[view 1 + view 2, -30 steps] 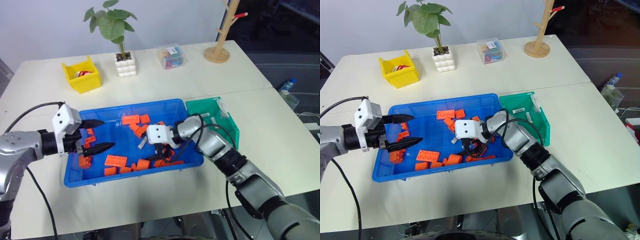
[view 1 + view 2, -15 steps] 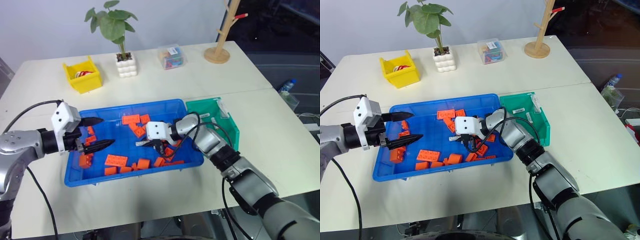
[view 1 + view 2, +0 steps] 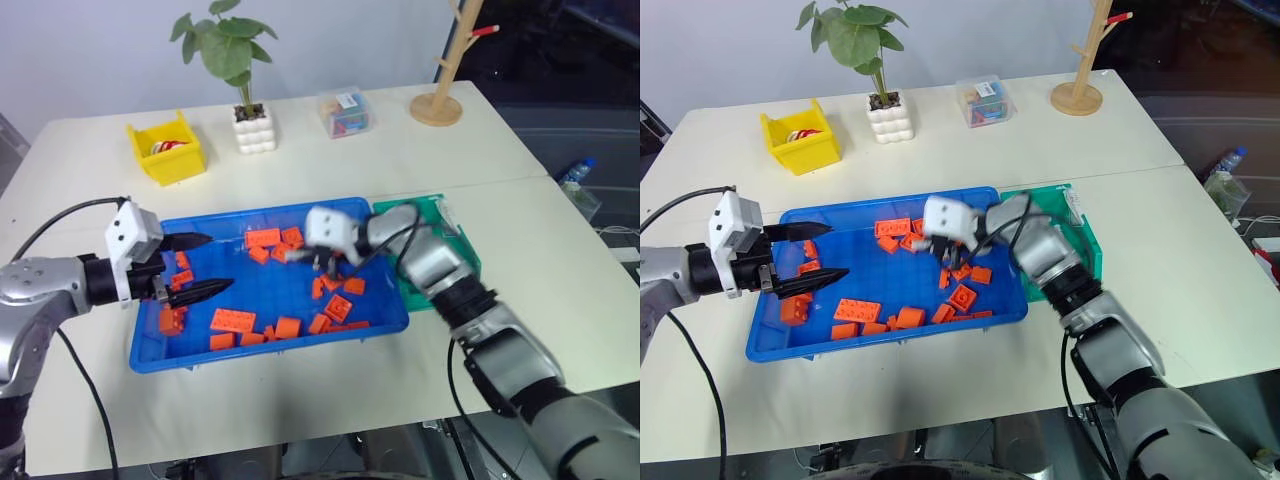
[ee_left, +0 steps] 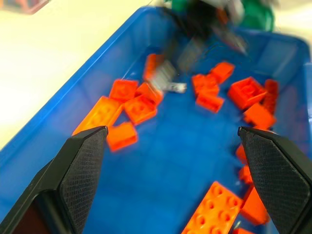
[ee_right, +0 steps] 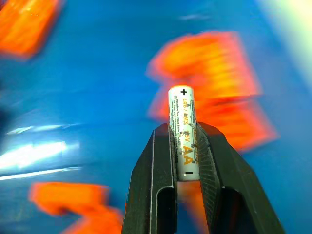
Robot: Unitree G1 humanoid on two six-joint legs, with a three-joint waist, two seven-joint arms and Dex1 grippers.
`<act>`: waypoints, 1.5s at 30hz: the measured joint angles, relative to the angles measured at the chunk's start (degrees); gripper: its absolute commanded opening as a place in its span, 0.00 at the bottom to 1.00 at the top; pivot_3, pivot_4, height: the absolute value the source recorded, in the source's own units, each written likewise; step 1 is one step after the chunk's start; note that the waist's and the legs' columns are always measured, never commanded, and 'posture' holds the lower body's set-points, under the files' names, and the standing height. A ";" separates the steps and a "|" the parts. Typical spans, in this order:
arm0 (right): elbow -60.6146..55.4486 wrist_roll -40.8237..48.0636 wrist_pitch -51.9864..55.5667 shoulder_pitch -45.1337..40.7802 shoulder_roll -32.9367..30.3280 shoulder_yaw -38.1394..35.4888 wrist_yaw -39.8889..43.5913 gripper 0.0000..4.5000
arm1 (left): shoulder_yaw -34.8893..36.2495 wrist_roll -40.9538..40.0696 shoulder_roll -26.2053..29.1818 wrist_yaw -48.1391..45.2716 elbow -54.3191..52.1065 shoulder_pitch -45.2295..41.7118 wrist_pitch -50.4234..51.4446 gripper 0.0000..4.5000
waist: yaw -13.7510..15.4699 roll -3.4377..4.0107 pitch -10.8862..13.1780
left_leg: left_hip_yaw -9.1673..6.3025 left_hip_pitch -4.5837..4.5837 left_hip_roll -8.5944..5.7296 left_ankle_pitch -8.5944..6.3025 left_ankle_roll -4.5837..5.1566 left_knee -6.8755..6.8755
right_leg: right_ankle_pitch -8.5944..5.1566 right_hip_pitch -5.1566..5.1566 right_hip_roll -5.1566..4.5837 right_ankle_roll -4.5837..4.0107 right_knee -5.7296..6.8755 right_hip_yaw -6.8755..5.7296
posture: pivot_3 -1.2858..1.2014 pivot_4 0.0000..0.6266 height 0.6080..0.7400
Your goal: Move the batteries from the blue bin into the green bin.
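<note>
When the scene was examined, the right gripper (image 5: pixel 184 146) was closed on a single battery (image 5: pixel 182 131), the two black fingers pinching its lower half so that the end marked with a plus stood clear above the fingertips. The label read AA. In the head views this gripper (image 3: pixel 300 256) was raised over the middle of the blue bin (image 3: pixel 180 360), above the loose orange bricks (image 3: pixel 232 320) and not touching them. The battery showed there as a pale sliver at the fingertips.

The left gripper (image 3: pixel 200 266) was held over the left end of the blue bin with its two fingers spread wide apart and nothing between them. The left wrist view confirmed the gap: both fingers (image 4: pixel 83 161) stood at opposite sides with bare blue floor and orange bricks beyond.

The green bin (image 3: pixel 455 235) sat against the right end of the blue bin, touching or nearly touching it, and was largely screened by the right arm. Further batteries lay in the green bin; whether any lay in the blue bin could not be determined.

Farther back on the table (image 3: pixel 90 400) stood a yellow bin (image 3: pixel 165 160), a potted plant (image 3: pixel 245 110), a small clear box (image 3: pixel 342 112) and a wooden stand (image 3: pixel 440 95), all well apart from the work area.
</note>
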 measured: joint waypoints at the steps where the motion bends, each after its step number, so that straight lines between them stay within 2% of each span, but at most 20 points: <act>1: -2.44 0.74 2.03 -0.62 -0.85 -1.88 -0.24 0.02 | -0.68 0.00 -0.89 0.11 0.91 -1.61 -0.18 1.00 | 0.18 -0.04 -0.03 | 0.00 0.02 0.01 0.00 0.00 -0.01 | 0.00 0.01 0.01 0.00 -0.01 0.00 | 0.52 0.24 1.00; 5: -11.86 2.82 11.08 1.91 -6.70 -6.27 -1.01 0.02 | -3.39 -0.07 -4.49 0.29 5.04 -8.69 -0.34 1.00 | 0.89 -0.07 -0.04 | 0.00 -0.04 -0.03 0.00 0.00 0.00 | 0.00 0.03 -0.03 0.00 -0.08 0.00 | 0.52 0.24 1.00; 14: -30.25 7.45 27.38 14.75 -19.63 -14.93 -3.22 0.02 | -10.91 1.42 -7.13 -5.06 11.58 -16.02 -1.78 1.00 | 0.75 -0.07 -0.03 | 0.10 -0.04 -0.02 -0.01 0.01 0.02 | 0.00 0.01 -0.03 0.01 -0.05 0.03 | 0.52 0.24 1.00; 23: -37.17 10.92 32.83 26.56 -25.69 -21.15 -6.93 0.02 | -13.77 4.00 -8.81 -8.78 17.33 -20.43 -4.61 1.00 | 0.68 -0.10 -0.01 | 0.24 -0.02 -0.02 -0.01 0.02 0.28 | 0.07 0.13 -0.03 0.14 -0.05 0.12 | 0.52 0.24 1.00; 28: -35.06 11.16 30.67 29.54 -26.35 -22.24 -9.59 0.56 | -14.70 5.22 -9.06 -9.80 18.25 -20.87 -5.49 1.00 | 0.85 -0.12 0.00 | 0.23 -0.04 -0.02 -0.01 0.03 0.29 | 0.07 0.14 -0.03 0.15 -0.05 0.13 | 0.52 0.24 1.00; 29: -34.34 11.15 30.24 30.15 -26.52 -22.23 -10.00 0.70 | -14.70 5.32 -9.07 -9.85 18.55 -20.89 -5.65 1.00 | 0.86 -0.13 0.00 | 0.24 -0.04 -0.02 -0.01 0.03 0.29 | 0.07 0.14 -0.03 0.15 -0.06 0.13 | 0.52 0.24 1.00; 30: -33.75 11.12 29.92 30.56 -26.70 -22.22 -10.28 0.78 | -14.70 5.49 -9.06 -9.88 18.70 -20.90 -5.70 1.00 | 0.83 -0.13 0.00 | 0.24 -0.05 -0.03 -0.02 0.03 0.29 | 0.07 0.14 -0.04 0.15 -0.07 0.13 | 0.52 0.24 1.00; 32: -32.93 11.13 29.11 30.83 -27.20 -22.20 -10.66 0.99 | -14.70 5.71 -9.06 -10.03 18.71 -20.90 -5.75 1.00 | 0.77 -0.13 0.01 | 0.24 -0.04 -0.03 -0.02 0.03 0.30 | 0.08 0.14 -0.04 0.16 -0.06 0.13 | 0.52 0.24 1.00; 37: -30.61 11.14 27.89 26.95 -27.83 -21.03 -11.61 0.99 | -14.66 6.29 -8.95 -10.15 18.79 -20.88 -5.84 1.00 | 0.56 -0.13 0.01 | 0.27 0.00 -0.02 -0.02 0.03 0.32 | 0.09 0.15 -0.03 0.18 -0.05 0.14 | 0.52 0.24 1.00; 41: -29.30 11.34 27.42 18.64 -23.68 -19.30 -14.42 0.99 | -14.52 6.53 -8.85 -9.70 19.05 -20.83 -6.24 1.00 | 0.65 -0.13 0.02 | 0.26 0.00 0.02 -0.01 0.03 0.30 | 0.09 0.15 0.00 0.17 -0.04 0.14 | 0.52 0.24 1.00; 45: -28.50 15.49 33.99 9.81 -9.60 -17.72 -19.34 0.99 | -14.06 6.80 -8.81 -9.01 18.91 -20.30 -6.26 1.00 | 0.47 -0.14 0.02 | 0.25 -0.02 0.10 -0.01 0.03 0.29 | 0.11 0.12 0.08 0.15 -0.03 0.14 | 0.52 0.24 1.00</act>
